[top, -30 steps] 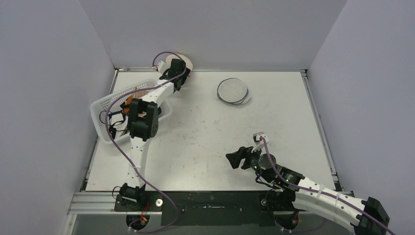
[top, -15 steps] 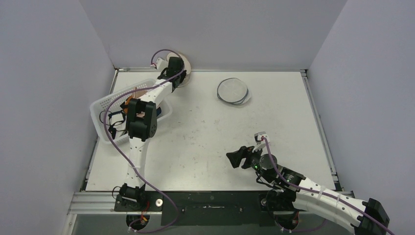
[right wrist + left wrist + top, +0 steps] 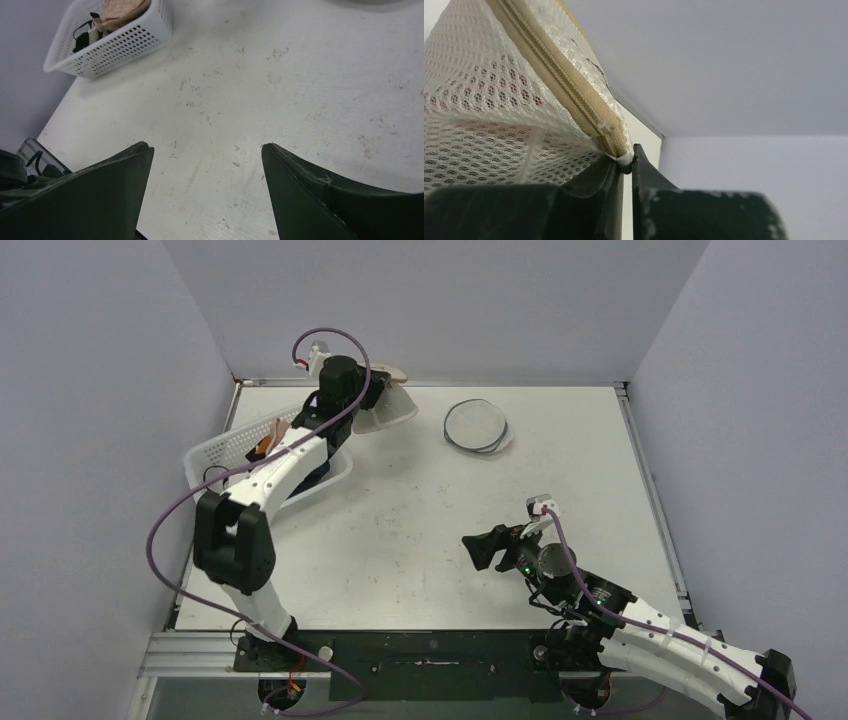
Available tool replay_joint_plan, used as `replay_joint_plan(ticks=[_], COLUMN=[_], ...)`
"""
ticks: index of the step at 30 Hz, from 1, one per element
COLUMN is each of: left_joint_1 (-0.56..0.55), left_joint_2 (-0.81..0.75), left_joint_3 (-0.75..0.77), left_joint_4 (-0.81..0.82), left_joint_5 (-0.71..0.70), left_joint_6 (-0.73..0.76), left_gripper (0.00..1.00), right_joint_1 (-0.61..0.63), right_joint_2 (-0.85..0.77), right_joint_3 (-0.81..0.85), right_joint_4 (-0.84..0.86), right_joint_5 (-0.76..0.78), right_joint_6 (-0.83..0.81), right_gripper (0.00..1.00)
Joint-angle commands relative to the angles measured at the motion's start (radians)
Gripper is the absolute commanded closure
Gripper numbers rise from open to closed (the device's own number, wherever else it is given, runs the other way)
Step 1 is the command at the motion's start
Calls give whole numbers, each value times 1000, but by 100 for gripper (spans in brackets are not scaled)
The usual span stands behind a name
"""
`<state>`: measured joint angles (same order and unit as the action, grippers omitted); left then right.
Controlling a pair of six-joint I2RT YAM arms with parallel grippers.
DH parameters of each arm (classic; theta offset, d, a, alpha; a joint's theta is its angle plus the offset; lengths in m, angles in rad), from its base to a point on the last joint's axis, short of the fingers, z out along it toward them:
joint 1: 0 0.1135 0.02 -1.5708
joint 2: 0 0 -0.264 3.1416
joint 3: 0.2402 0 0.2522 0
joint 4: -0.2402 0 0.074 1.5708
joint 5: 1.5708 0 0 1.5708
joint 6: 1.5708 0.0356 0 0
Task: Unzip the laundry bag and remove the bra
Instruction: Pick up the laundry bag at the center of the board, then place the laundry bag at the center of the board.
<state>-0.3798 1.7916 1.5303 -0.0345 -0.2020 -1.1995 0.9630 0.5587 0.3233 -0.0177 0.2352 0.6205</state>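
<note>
Table 9-10 o'clock: white perforated plastic basket (image 3: 208, 462), tan fabric (image 3: 120, 12) and a black item (image 3: 84, 39) inside.

Far corner, 11 o'clock: left gripper (image 3: 373, 390), jaws pinched nearly together on the white tab at the end of the beige zipper (image 3: 558, 89) of the white mesh laundry bag (image 3: 388, 410). The bag fans out from the pinch toward table centre. Can't tell whether its lower edge touches the table. The zipper teeth look meshed along the run visible in the wrist view. A reddish-tan tint shows through the mesh. The bra itself isn't distinguishable.

1 o'clock: round flat grey disc with dark rim (image 3: 477, 425), lying on the white tabletop (image 3: 420, 500), well apart from the bag.

5 o'clock: right gripper (image 3: 479, 552), fingers spread wide with nothing between them, over bare scuffed tabletop and pointing toward 9 o'clock. It's well apart from the bag and the basket.
</note>
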Motion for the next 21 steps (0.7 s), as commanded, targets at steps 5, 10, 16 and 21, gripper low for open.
replay_joint_plan(ticks=[5,10,16,21], left_joint_1=[-172,-365,-521,-584], left_joint_2=[-479,-667,-741,-754], left_joint_3=[-482,-829,-1148,-1256], left_joint_4=[245,450,818,857], left_joint_5=[35,-34,-171,-230], left_joint_6=[59,47,116,83], left_gripper=[100,100,100,100], right_joint_1=[-4,-8,-7,-7], right_joint_2=[-20,-53,-143,-56], right_joint_3=[94,64,-41,-90], right_joint_4=[56,165,242,256], right_joint_5=[27,-1,22,-32], right_joint_6=[35,116,216,340], right_gripper=[8,7,8,8])
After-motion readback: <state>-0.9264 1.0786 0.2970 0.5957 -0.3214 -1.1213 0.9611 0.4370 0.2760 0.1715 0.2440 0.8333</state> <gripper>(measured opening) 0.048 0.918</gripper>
